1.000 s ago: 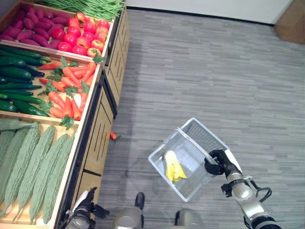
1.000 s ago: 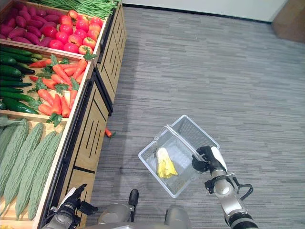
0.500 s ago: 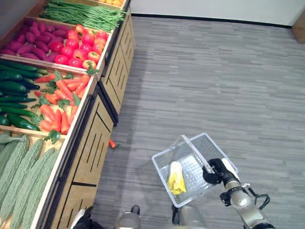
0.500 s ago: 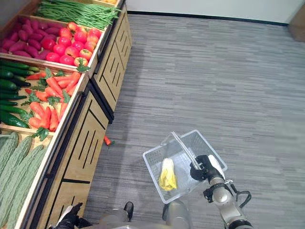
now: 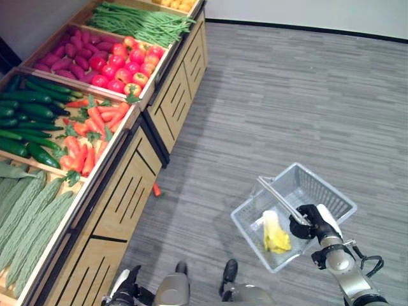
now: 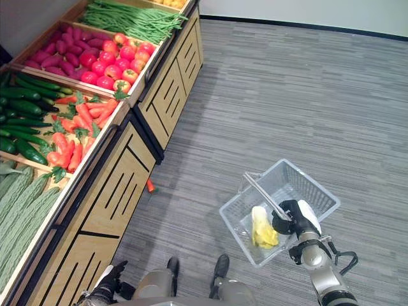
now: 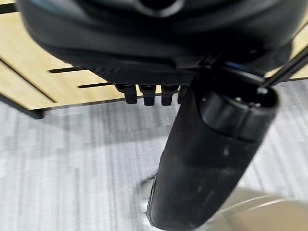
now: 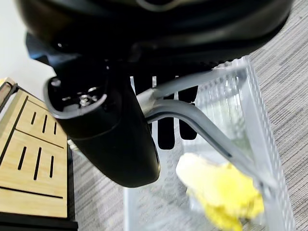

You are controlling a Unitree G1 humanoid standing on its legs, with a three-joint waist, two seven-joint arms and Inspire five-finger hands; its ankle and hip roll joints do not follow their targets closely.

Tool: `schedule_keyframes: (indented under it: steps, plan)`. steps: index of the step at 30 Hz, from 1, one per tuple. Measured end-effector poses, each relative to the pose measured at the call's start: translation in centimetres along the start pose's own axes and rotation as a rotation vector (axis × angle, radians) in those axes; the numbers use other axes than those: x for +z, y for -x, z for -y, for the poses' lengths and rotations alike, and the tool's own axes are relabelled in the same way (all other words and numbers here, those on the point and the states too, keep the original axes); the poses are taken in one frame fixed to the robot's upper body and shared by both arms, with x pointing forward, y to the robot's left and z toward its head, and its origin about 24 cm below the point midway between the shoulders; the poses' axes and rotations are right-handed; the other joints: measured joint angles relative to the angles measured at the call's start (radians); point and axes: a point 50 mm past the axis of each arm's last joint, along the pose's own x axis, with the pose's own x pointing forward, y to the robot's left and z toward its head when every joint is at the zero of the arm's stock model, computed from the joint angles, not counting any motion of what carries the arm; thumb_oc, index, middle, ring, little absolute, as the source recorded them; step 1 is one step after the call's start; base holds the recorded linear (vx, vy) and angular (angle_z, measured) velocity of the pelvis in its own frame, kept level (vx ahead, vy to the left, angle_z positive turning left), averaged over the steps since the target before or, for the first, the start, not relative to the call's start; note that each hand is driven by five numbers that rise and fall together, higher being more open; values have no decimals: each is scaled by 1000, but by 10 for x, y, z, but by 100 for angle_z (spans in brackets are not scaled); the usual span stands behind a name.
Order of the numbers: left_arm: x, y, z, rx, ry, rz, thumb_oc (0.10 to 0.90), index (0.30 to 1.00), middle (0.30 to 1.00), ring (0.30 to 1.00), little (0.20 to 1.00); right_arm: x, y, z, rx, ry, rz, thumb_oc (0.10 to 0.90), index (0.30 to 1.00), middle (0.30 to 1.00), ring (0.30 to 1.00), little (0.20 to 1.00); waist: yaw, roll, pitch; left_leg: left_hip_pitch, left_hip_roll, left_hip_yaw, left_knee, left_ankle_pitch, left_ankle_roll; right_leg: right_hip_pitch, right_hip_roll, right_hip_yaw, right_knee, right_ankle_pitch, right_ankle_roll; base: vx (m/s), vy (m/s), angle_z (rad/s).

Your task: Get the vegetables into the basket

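Note:
A clear grey mesh basket point(image 5: 322, 186) hangs above the floor to the right of the produce stand. My right hand point(image 5: 311, 220) is shut on its handle point(image 5: 276, 195); in the right wrist view the fingers point(image 8: 166, 132) curl round the handle bar point(image 8: 192, 115). A yellow-white cabbage point(image 5: 274, 232) lies in the basket, also seen in the right wrist view as the cabbage point(image 8: 221, 188). On the stand are carrots point(image 5: 89, 127), cucumbers point(image 5: 25, 115) and bitter gourds point(image 5: 32, 210). My left hand point(image 6: 107, 286) hangs low beside the stand's front, fingers relaxed and holding nothing.
The wooden stand point(image 5: 121, 197) runs along the left, with red tomatoes point(image 5: 124, 64), purple sweet potatoes point(image 5: 60, 60) and green beans point(image 5: 140, 22) further back. One carrot point(image 5: 156, 189) lies on the grey floor by the stand's base. Open floor stretches to the right.
The whole view has shifted, so the camera has moved. The basket stays in my right hand; it has turned and now hangs a bit farther from the stand.

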Motion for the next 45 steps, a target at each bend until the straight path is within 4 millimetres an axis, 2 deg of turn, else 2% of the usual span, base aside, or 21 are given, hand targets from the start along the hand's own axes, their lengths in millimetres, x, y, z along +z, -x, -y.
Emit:
schedule_keyframes:
  steps: [4, 9, 10, 11, 16, 17, 20, 21, 22, 23, 25, 27, 28, 31, 32, 34, 35, 36, 37, 40, 45]
  plan:
    - [-21, 7, 8, -21, -12, -60, 900, 1000, 1000, 1000, 1000, -8, 5, -5, 8, -5, -28, 400, 300, 300, 300, 300, 26, 17, 4, -27, 19, 7, -40, 112, 15, 71, 26, 18, 0, -38, 18, 196, 114, -23]
    - [-33, 13, 15, -43, -12, -88, 900, 1000, 1000, 1000, 1000, -12, 8, -5, 10, -3, -39, 400, 300, 300, 300, 300, 25, 32, -4, 20, 20, 7, -52, 124, 45, 109, 24, 44, 12, -51, 60, 200, 169, -13]
    - [-27, 10, 11, -36, -23, -69, 900, 1000, 1000, 1000, 1000, -19, 14, -12, 25, -8, -70, 400, 300, 300, 300, 300, 19, 10, -14, 57, -44, 18, -90, 128, 124, 119, -40, 48, 43, -82, 102, 134, 155, 15]
    - [-12, 5, 2, -12, -23, -18, 900, 1000, 1000, 1000, 1000, -15, 12, -18, 41, -22, -63, 400, 300, 300, 300, 300, 23, 9, -14, 87, -82, 28, -100, 113, 156, 123, -86, 64, 80, -93, 125, 139, 180, 16]
    - [12, -5, -26, 71, -38, 53, 900, 1000, 1000, 1000, 1000, 8, 0, -34, 74, -57, -19, 400, 300, 300, 300, 300, 49, -17, -16, 116, -107, 38, -100, 74, 181, 111, -120, 81, 155, -112, 161, 107, 140, -4]
    - [13, -6, -33, 94, -44, 60, 900, 1000, 1000, 1000, 1000, 13, -1, -40, 85, -66, -5, 400, 300, 300, 300, 300, 53, -37, -26, 121, -116, 37, -98, 60, 185, 108, -131, 85, 178, -118, 172, 100, 151, 0]
    - [10, -5, -33, 88, -52, 46, 900, 1000, 1000, 1000, 1000, 16, -3, -40, 86, -52, 5, 400, 300, 300, 300, 300, 58, -34, -28, 147, -103, 38, -98, 50, 191, 50, -143, 96, 337, -137, 189, 101, 124, 3]
    - [6, -5, -34, 86, -64, 27, 900, 1000, 1000, 1000, 1000, 15, -2, -41, 89, -51, 2, 400, 300, 300, 300, 300, 43, -36, -26, 166, -104, 11, -91, 37, 200, -71, -162, 159, 629, -150, 202, 99, 40, 33]
    - [5, -5, -36, 90, -67, 20, 900, 1000, 1000, 1000, 1000, 11, 1, -42, 94, -50, -6, 400, 300, 300, 300, 300, 34, -44, -28, 170, -110, -10, -86, 19, 216, -114, -160, 181, 703, -155, 207, 213, 46, 61]
    - [1, -5, -38, 94, -75, 5, 900, 1000, 1000, 1000, 1000, 9, 3, -44, 102, -48, -15, 400, 300, 300, 300, 300, 25, -55, -32, 174, -117, -24, -78, 20, 219, -151, -155, 225, 758, -157, 205, 173, -25, 56]
    - [-1, -5, -39, 92, -91, -8, 900, 1000, 1000, 1000, 1000, 9, 5, -43, 102, -46, -3, 400, 300, 300, 300, 300, 14, -53, -22, 198, -121, -67, -77, -1, 245, -250, -136, 241, 753, -164, 194, 235, -118, 42]
    - [-5, -4, -38, 87, -92, -21, 900, 1000, 1000, 1000, 1000, 11, 7, -44, 103, -51, 11, 400, 300, 300, 300, 300, -26, -34, -11, 211, -120, -124, -74, 0, 230, -272, -108, 256, 594, -154, 192, 254, -208, 76]
    - [-1, -5, -40, 94, -92, -10, 900, 1000, 1000, 1000, 1000, 9, 8, -44, 106, -50, 4, 400, 300, 300, 300, 300, -31, -38, -11, 221, -127, -146, -77, -11, 212, -295, -93, 286, 518, -134, 194, 284, -243, 91]
    - [7, -8, -45, 106, -91, 6, 900, 1000, 1000, 1000, 1000, 4, 11, -46, 110, -49, -13, 400, 300, 300, 300, 300, -53, -38, -11, 224, -133, -235, -71, -23, 187, -276, -49, 469, 248, -82, 194, 258, -262, 109]
    - [13, -10, -47, 111, -90, 11, 900, 1000, 1000, 1000, 1000, -5, 16, -48, 118, -47, -47, 400, 300, 300, 300, 300, -73, -44, -14, 229, -135, -300, -70, -27, 177, -245, -55, 527, 140, -32, 182, 199, -299, 149]
    - [11, -9, -49, 117, -86, 12, 900, 1000, 1000, 1000, 1000, -16, 24, -52, 137, -45, -82, 400, 300, 300, 300, 300, -65, -66, -23, 262, -134, -332, -81, -35, 164, -214, -78, 488, 152, 6, 171, 169, -316, 108]
    - [3, -7, -44, 114, -82, -1, 900, 1000, 1000, 1000, 1000, -21, 25, -54, 144, -43, -107, 400, 300, 300, 300, 300, -56, -57, -42, 277, -102, -359, -82, -65, 133, -198, -71, 411, 149, 63, 171, 145, -339, 62]
    - [-1, -5, -43, 111, -85, -6, 900, 1000, 1000, 1000, 1000, -22, 25, -52, 142, -39, -108, 400, 300, 300, 300, 300, -58, -57, -49, 278, -86, -365, -65, -79, 117, -185, -65, 380, 133, 110, 163, 98, -244, 53]
    - [-7, -4, -37, 97, -78, -23, 900, 1000, 1000, 1000, 1000, -22, 23, -49, 136, -31, -108, 400, 300, 300, 300, 300, -54, -35, -53, 273, -48, -377, -59, -90, 97, -167, -34, 350, 124, 110, 143, 80, -225, 43]
    - [-11, -2, -33, 87, -64, -30, 900, 1000, 1000, 1000, 1000, -19, 17, -41, 123, -18, -96, 400, 300, 300, 300, 300, -48, -30, -57, 256, 5, -377, -15, -96, 75, -125, 16, 298, 64, 124, 103, 61, -199, 31]
    - [8, -4, -20, 50, -80, 46, 900, 1000, 1000, 1000, 1000, -15, 9, -19, 82, 27, -62, 400, 300, 300, 300, 300, -46, -34, -53, 192, 22, -397, 83, -65, 9, -72, 34, 189, 36, 92, 54, 53, -213, 63]
